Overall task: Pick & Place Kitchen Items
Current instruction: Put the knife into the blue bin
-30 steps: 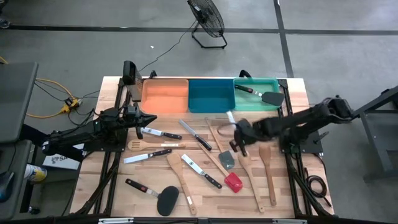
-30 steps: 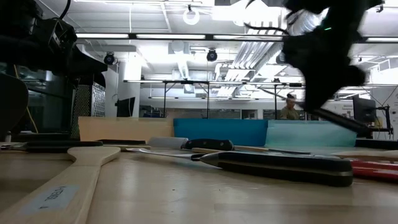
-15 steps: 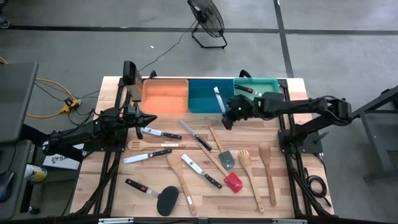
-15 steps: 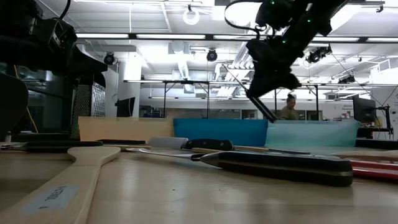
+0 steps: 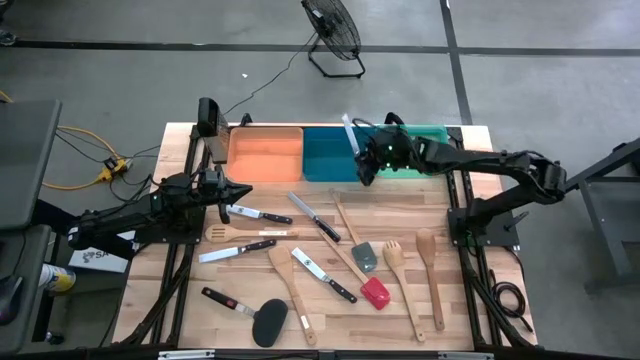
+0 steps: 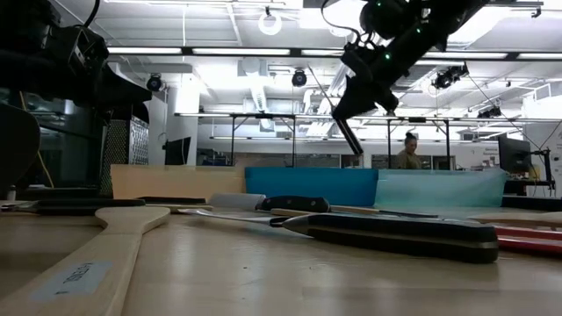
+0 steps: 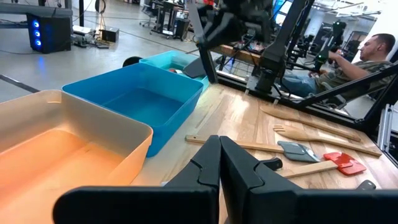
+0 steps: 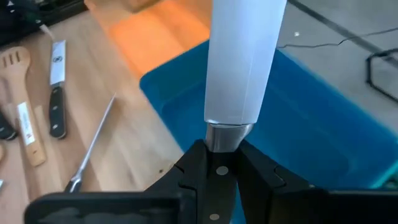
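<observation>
My right gripper (image 5: pixel 366 165) hangs above the blue bin (image 5: pixel 330 160), shut on a black-handled steel knife (image 5: pixel 348 131) whose blade points toward the table's far edge. The low view shows that gripper (image 6: pixel 362 77) high over the table, with the knife (image 6: pixel 349 136) slanting down below it. My left gripper (image 5: pixel 240 192) waits shut at the table's left, well above the wood beside a knife (image 5: pixel 258 214). Other utensils lie flat across the table's middle: knives, pale wooden spoons, and a turner with a red head (image 5: pixel 375 292). My right gripper pinches the knife's black handle (image 8: pixel 217 171) between its two fingers, just behind the steel collar. The knife runs on in line with the fingers, its blade (image 8: pixel 244 56) sticking out past their tips. It is lifted clear, slanting down over the blue bin.
Three bins stand in a row at the far edge: orange (image 5: pixel 265 153), blue, and green (image 5: pixel 425 131). The right arm crosses over the green one. A black-headed turner (image 5: pixel 270 322) lies near the near edge. A person (image 7: pixel 367 53) sits beyond the table's right side.
My right gripper has carried the knife from above the table's middle-right toward the far edge and a little left, rising as it went. It has turned, so the blade now points over the blue bin's far side. Its fingers stay shut on the knife.
</observation>
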Motion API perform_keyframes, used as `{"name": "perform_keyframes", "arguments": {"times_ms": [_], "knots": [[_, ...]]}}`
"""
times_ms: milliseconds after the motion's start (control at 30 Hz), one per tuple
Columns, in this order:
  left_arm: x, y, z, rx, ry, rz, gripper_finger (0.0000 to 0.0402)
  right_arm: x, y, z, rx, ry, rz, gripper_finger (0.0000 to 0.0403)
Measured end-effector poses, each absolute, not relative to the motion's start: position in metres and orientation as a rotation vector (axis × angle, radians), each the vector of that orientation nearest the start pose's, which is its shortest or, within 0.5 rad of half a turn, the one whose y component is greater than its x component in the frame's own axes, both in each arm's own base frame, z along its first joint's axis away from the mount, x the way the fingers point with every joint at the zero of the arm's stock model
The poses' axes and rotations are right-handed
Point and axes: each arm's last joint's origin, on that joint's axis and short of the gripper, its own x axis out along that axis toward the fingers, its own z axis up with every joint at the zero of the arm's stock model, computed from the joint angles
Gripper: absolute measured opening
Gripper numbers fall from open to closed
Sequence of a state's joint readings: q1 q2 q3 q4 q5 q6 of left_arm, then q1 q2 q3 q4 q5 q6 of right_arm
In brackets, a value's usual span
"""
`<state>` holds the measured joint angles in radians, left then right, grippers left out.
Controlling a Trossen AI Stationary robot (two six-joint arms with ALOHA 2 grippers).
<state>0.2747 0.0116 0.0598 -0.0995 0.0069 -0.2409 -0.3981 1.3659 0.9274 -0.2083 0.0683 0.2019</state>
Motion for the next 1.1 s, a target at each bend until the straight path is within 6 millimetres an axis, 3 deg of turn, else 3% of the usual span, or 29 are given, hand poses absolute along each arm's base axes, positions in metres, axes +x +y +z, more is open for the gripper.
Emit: {"name": "perform_keyframes", "arguments": {"times_ms": [267, 500, 800, 1100], "knots": [[0.091, 0.025, 0.173, -0.247, 0.018, 0.273, 0.0000, 0.267, -0.143, 0.294, 0.247, 0.667, -0.546, 0.0056], [0.091, 0.025, 0.173, -0.247, 0.018, 0.272, 0.0000, 0.297, -0.176, 0.301, 0.208, 0.819, -0.482, 0.0056], [0.091, 0.025, 0.173, -0.247, 0.018, 0.273, 0.0000, 0.330, -0.212, 0.281, 0.201, 1.092, -0.439, 0.0056], [0.091, 0.025, 0.173, -0.247, 0.018, 0.273, 0.0000, 0.348, -0.224, 0.241, 0.163, 1.207, -0.363, 0.0056]]}}
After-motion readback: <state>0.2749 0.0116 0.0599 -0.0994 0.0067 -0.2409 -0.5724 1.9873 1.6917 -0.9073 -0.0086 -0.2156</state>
